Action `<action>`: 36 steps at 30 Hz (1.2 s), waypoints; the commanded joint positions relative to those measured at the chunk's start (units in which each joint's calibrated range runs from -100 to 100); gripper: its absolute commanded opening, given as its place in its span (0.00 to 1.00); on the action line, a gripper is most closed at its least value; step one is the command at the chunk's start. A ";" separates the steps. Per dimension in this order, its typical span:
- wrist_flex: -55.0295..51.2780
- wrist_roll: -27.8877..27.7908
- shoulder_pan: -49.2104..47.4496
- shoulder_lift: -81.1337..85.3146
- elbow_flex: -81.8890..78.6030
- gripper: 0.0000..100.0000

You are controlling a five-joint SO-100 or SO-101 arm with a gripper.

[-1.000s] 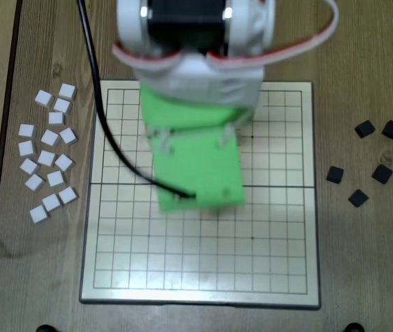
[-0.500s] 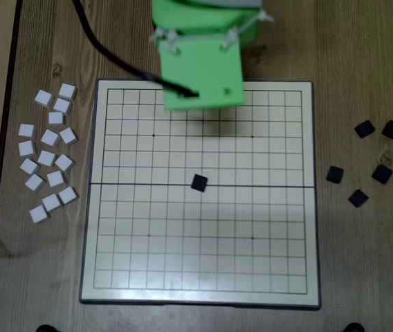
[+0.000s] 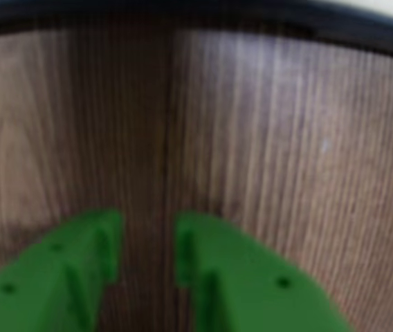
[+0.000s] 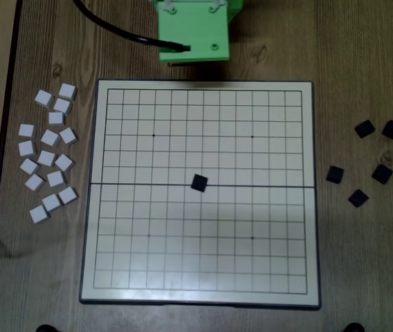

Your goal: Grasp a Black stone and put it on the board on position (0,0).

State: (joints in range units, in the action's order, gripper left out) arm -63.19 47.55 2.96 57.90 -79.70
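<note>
A black stone (image 4: 199, 182) lies alone on the board (image 4: 113, 277), at its centre on the thick midline, slightly turned. In the overhead view the arm's green wrist (image 4: 192, 31) hangs over the bare wood beyond the board's top edge and hides the fingertips. In the wrist view my gripper (image 3: 148, 228) is open: its two green fingers stand a small gap apart over wood grain, with nothing between them. The dark rim of the board (image 3: 362, 34) runs along the top of that view.
Several spare black stones (image 4: 364, 128) are scattered on the table right of the board. A cluster of white blocks (image 4: 48, 155) lies to its left. A black cable (image 4: 113, 31) trails from the arm at the top left.
The arm has drawn back from over the board's middle to beyond its top edge, uncovering the black stone, which stays on the centre point.
</note>
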 commanded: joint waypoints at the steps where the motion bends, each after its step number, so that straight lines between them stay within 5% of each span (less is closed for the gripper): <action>1: 1.55 0.15 0.54 6.58 -3.87 0.06; 17: -0.43 -1.61 -0.28 21.41 -20.20 0.06; 36: -10.77 -2.74 -1.83 27.60 -20.20 0.07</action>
State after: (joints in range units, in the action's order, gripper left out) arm -70.33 44.32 1.89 85.84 -99.20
